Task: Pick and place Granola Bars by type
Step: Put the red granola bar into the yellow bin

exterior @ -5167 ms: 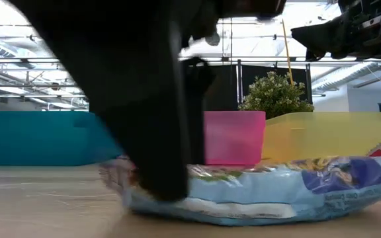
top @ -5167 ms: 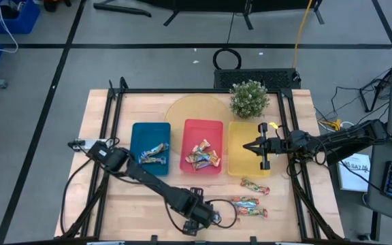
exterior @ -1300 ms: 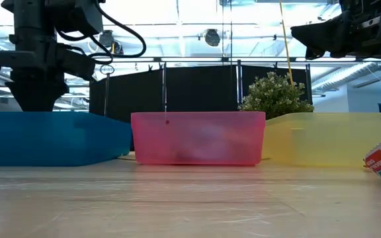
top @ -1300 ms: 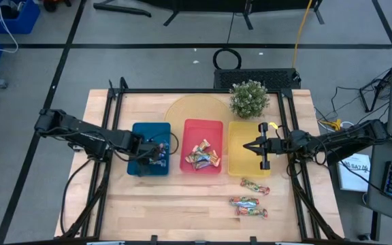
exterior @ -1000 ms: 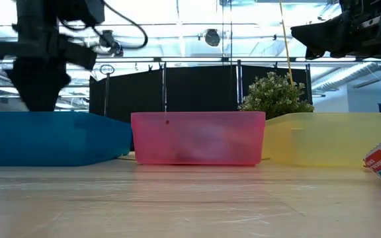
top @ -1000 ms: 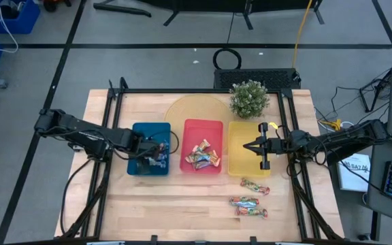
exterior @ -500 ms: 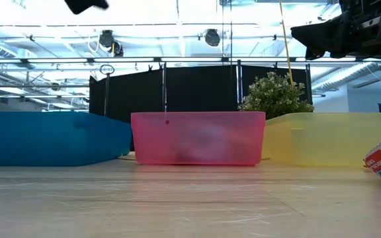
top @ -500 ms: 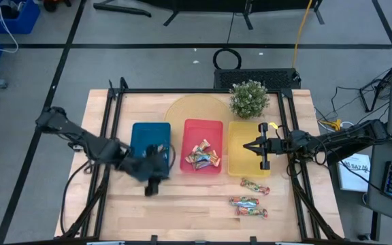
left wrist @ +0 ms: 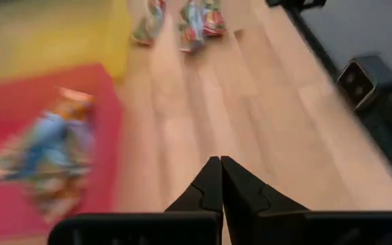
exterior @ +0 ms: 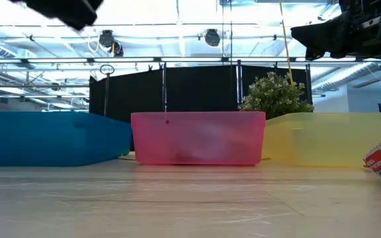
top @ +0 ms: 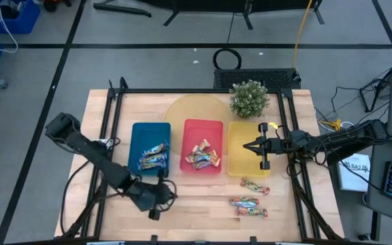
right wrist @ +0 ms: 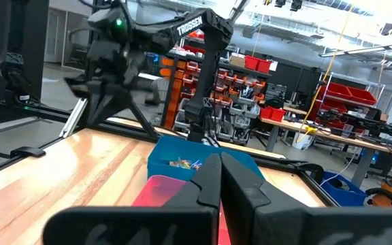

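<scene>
Granola bars lie in the blue tray (top: 154,157) and the red tray (top: 201,155). Three more bars rest flat on the wood near the right front: (top: 254,186), (top: 243,201), (top: 251,211); all of them show in the left wrist view (left wrist: 196,17). The yellow tray (top: 245,160) holds none. My left gripper (top: 156,207) (left wrist: 220,178) hangs shut and empty over bare wood in front of the blue tray. My right gripper (top: 247,145) (right wrist: 220,178) is shut and empty over the yellow tray.
A potted plant (top: 249,99) and a round yellow mat (top: 189,109) sit behind the trays. A black frame rail (top: 298,184) runs along each table side. Bare wood (top: 196,204) lies between my left gripper and the loose bars.
My left gripper has swung out of the blue tray toward the table's near edge and slightly right, and now hangs over bare wood. The bars in the blue tray, covered by it before, now show.
</scene>
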Tool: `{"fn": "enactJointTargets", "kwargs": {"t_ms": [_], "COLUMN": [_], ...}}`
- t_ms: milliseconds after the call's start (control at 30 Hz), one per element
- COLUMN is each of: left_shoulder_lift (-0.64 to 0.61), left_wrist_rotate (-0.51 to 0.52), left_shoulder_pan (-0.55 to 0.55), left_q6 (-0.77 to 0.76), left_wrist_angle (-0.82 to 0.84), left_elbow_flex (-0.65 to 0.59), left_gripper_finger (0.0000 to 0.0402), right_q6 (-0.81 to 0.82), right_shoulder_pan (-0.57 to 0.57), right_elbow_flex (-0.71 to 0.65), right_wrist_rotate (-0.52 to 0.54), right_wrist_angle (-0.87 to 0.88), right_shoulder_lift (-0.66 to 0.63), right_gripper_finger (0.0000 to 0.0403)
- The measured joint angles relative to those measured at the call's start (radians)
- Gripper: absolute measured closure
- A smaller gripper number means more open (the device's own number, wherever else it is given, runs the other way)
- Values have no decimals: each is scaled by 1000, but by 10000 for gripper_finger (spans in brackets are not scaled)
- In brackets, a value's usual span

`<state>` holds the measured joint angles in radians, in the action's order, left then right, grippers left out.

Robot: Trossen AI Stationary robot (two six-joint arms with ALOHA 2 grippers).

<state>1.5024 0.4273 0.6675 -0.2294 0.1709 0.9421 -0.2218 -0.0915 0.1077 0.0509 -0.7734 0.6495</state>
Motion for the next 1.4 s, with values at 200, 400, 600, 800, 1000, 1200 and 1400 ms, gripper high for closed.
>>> {"fn": "enactJointTargets", "kwargs": {"t_ms": [200, 400, 600, 800, 1000, 1200, 1400], "left_shoulder_lift": [-244, -471, -545, -780, -1019, -1100, -1099], "left_wrist_rotate": [148, -5, -218, -179, -112, -139, -254], "left_shoulder_pan": [-35, -204, -395, -415, -440, -446, -446], "left_q6": [106, 312, 447, 500, 475, 403, 391], "left_wrist_angle": [107, -374, -926, -820, -471, -374, -433], "left_elbow_flex": [-64, -377, -678, -726, -694, -767, -861], "left_gripper_finger": [397, 390, 394, 397, 398, 398, 399], "right_q6": [0, -3, -3, -4, -8, 19, 26], "right_shoulder_pan": [0, 0, 0, 0, 0, 0, 0], "right_elbow_flex": [0, 0, 0, 0, 0, 0, 0], "right_wrist_rotate": [0, 0, 0, 0, 0, 0, 0], "right_wrist_angle": [-1, -4, -7, 1, 10, 14, 15], "right_shoulder_lift": [0, 0, 2, 2, 2, 2, 2], "right_gripper_finger": [403, 403, 403, 403, 403, 403, 403]}}
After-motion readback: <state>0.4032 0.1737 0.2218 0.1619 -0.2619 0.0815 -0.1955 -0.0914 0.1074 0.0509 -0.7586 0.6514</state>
